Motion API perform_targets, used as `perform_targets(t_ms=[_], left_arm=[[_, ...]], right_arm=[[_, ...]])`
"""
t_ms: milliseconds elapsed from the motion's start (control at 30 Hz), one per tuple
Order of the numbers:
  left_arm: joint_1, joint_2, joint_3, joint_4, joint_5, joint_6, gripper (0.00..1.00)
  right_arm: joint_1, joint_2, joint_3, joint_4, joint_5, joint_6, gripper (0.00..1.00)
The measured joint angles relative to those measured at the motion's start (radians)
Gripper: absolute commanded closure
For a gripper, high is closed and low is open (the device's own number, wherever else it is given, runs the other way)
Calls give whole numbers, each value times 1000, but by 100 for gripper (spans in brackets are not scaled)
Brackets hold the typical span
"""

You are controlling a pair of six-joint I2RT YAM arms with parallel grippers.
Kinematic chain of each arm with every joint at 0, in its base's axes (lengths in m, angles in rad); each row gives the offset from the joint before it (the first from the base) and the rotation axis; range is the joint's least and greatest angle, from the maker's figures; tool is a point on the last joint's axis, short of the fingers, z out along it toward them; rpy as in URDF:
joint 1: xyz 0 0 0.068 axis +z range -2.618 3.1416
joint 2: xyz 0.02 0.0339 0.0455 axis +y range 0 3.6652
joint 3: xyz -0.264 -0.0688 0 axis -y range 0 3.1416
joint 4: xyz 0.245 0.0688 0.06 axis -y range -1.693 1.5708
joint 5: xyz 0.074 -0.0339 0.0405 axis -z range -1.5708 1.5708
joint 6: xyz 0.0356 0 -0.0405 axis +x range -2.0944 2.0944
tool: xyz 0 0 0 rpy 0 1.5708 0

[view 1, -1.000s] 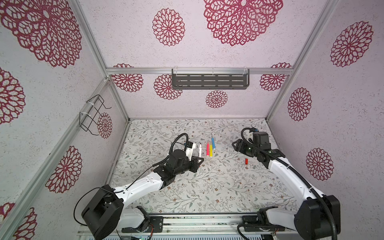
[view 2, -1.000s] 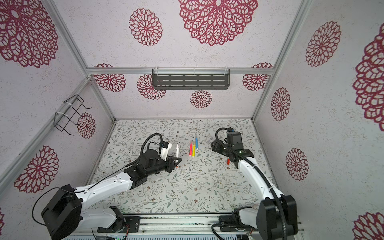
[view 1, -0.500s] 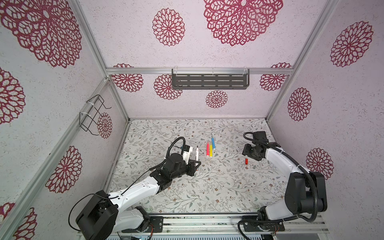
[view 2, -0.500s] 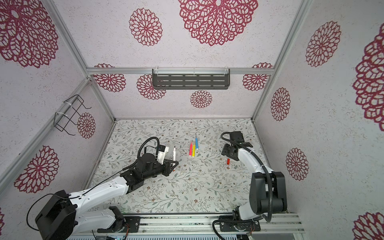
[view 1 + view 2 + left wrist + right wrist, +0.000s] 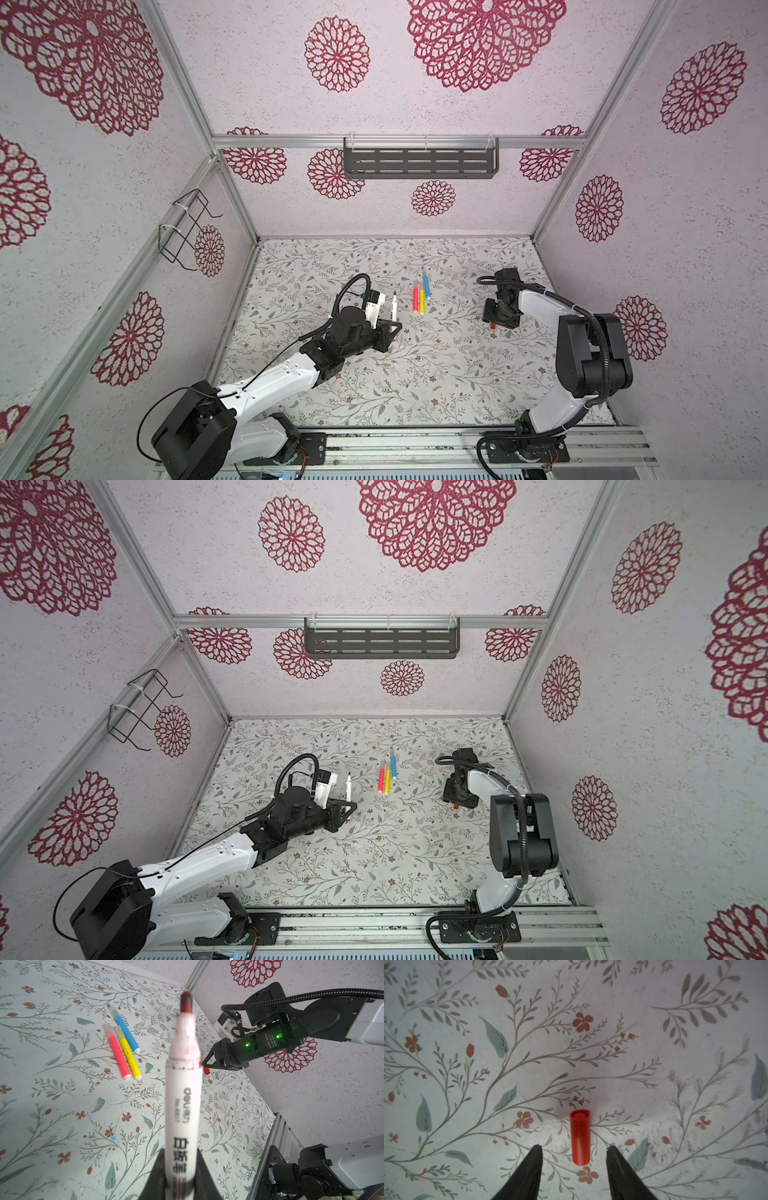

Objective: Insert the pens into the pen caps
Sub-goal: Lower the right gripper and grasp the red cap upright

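Floral mat (image 5: 654, 1053), red cap (image 5: 580, 1138), white pen (image 5: 182, 1095)

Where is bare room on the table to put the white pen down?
Free: the near strip along the front rail, and the far strip between back wall and three pens. Crowded: the middle, from the left claw and its white pen past those pens to the right claw around the red cap.
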Motion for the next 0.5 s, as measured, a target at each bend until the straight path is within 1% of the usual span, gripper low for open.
perform_targets(t_ms=[133,433,500], left_arm=[[0,1,0,0,0,0,99],[0,2,1,0,0,0,99],[0,2,1,-1,0,0,99]], right_arm=[[-1,27,17,1,1,-14,54],[-5,63,26,2,10,-32,58],[-5,72,26,1,13,-34,60]])
